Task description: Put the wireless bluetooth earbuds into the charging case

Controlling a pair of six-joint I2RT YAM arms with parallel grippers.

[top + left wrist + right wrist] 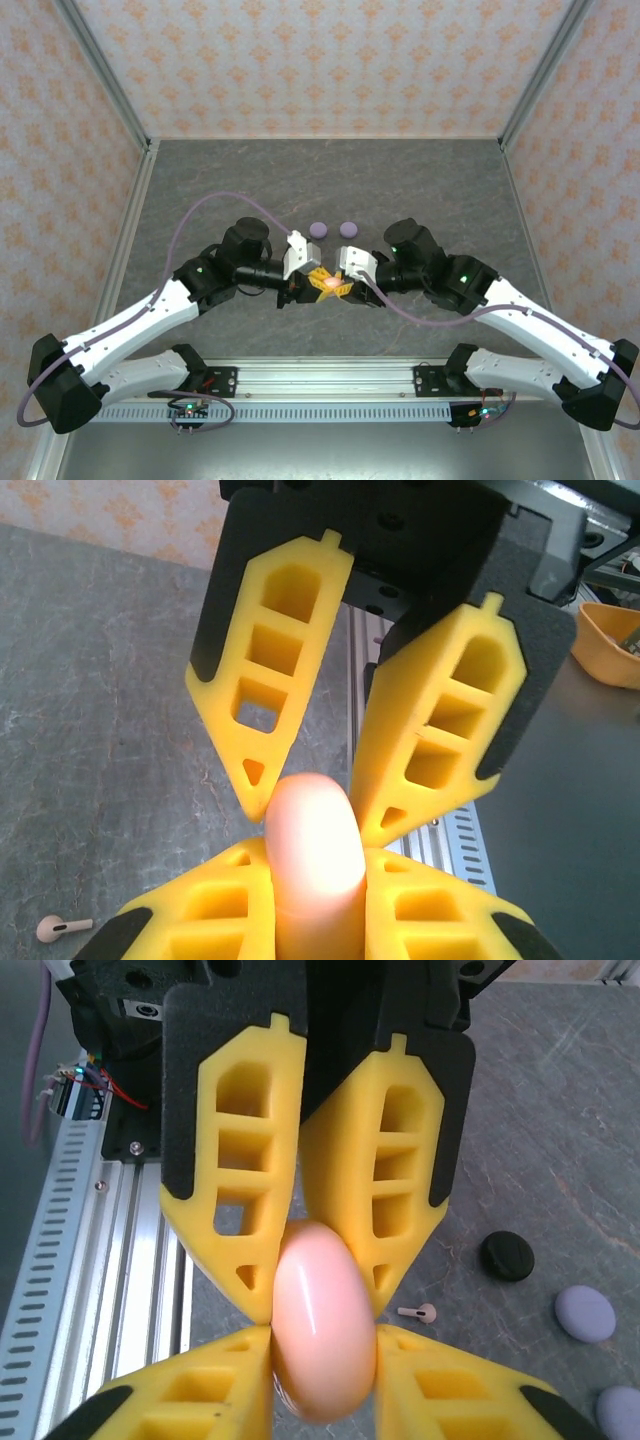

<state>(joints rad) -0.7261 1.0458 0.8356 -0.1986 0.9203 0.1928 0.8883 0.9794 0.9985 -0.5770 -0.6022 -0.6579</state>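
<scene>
Your left hand [312, 284] and right hand [343, 284] are both clamped on the pink charging case [328, 285] between them. One pink earbud [418, 1312] lies on the tabletop [200, 200], near a black case [506, 1256].

Pink case [320, 1330] was pale glossy pink (washed near-white in the left wrist view). Left gripper [312, 284] & right gripper [345, 285] had yellow jaws w/ black backing. Arms [150, 310] were white & black, w/ lavender cables [215, 200]. Desk [200, 180] was dark grey, marbled w/ lighter veins. Walls [320, 60] were pale w/ a repeating orange floral motif. Lavender case [319, 228] & 2nd lavender case [348, 228] matched in shade; black case [506, 1256] was plain matte black. Pink earbud [418, 1311] was pale pink; other earbud [62, 927] approx. pinkish beige. Rail [90, 1260] was silver, bin [605, 645] orange.
</scene>
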